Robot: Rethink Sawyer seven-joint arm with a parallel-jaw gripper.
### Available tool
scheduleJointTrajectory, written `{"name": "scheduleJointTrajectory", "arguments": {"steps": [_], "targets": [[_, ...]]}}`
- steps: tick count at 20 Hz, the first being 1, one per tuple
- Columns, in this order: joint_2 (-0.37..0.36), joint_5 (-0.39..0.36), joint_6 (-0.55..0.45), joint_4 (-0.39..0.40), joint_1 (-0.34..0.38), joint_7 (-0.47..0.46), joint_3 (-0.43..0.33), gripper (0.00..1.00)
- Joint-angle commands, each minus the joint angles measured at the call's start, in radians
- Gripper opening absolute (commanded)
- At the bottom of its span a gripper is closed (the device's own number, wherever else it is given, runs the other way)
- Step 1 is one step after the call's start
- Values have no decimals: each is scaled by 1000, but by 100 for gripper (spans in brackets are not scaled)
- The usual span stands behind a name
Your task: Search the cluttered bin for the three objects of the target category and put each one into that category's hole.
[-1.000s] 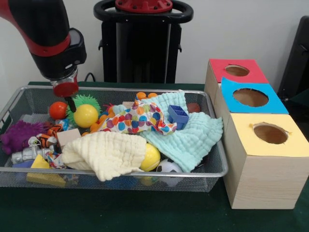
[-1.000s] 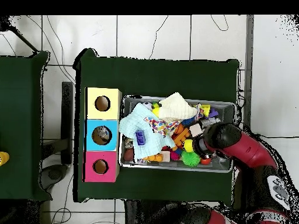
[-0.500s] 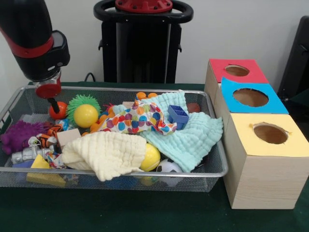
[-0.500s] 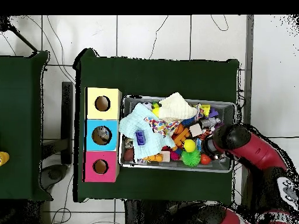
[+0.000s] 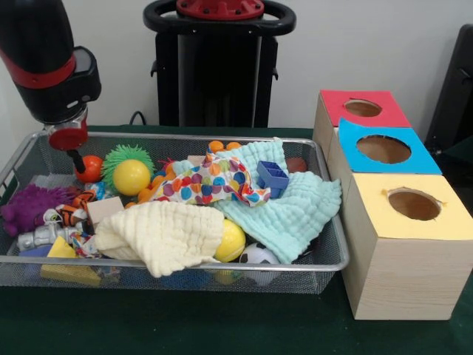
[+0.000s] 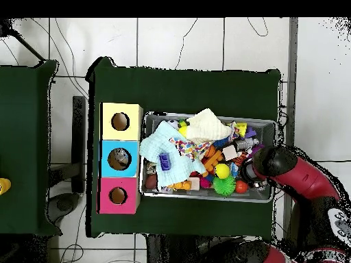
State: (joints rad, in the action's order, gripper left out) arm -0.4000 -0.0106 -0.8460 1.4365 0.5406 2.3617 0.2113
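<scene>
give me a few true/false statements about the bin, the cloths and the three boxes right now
1. The yellow-topped box is the one nearest the camera in the front view. True.
2. The blue block lies on the green table. False: it rests on the mint cloth inside the wire bin.
3. The gripper hangs over the red-topped box. False: it is at the bin's opposite end, by the orange ball.
4. The cream cloth partly covers a yellow ball. True.
5. The blue-topped box stands between the other two. True.
</scene>
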Motion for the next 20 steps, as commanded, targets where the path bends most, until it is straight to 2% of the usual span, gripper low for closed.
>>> {"name": "scheduleJointTrajectory", "arguments": {"steps": [1, 6, 20], "targets": [[86, -26, 114, -37, 3, 2, -98, 100], [118, -23, 147, -48, 10, -1, -107, 100], [136, -11, 162, -49, 11, -2, -108, 100]]}}
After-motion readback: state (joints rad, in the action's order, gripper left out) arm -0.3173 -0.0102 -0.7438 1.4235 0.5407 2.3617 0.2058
